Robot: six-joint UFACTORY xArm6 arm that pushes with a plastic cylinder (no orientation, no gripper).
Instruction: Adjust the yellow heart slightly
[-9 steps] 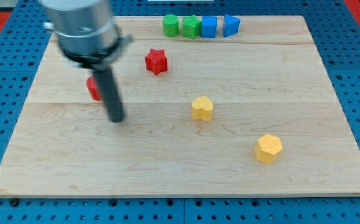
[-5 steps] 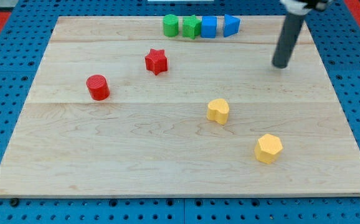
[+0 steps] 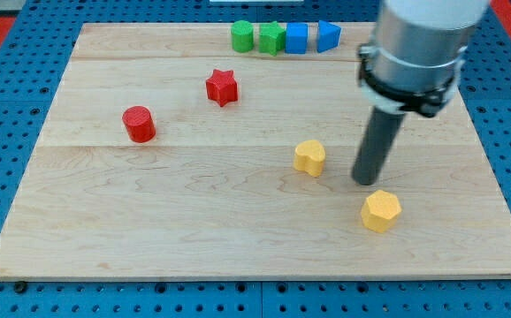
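The yellow heart [image 3: 309,158] lies on the wooden board [image 3: 194,221], right of its middle. My tip [image 3: 364,181] stands on the board a short way to the heart's right, apart from it. The tip is just above and left of the yellow hexagon [image 3: 381,211], with a small gap between them. The rod rises up to the arm's grey body [image 3: 419,44] at the view's top right.
A red star [image 3: 222,87] and a red cylinder [image 3: 138,124] lie on the board's left half. A green cylinder [image 3: 242,36], green star [image 3: 271,38], blue cube [image 3: 297,38] and blue triangular block [image 3: 328,35] line the top edge.
The arm swung from the board's left to its right; my tip now stands right of the yellow heart. The heart sits a little further right and lower than in the oldest frame.
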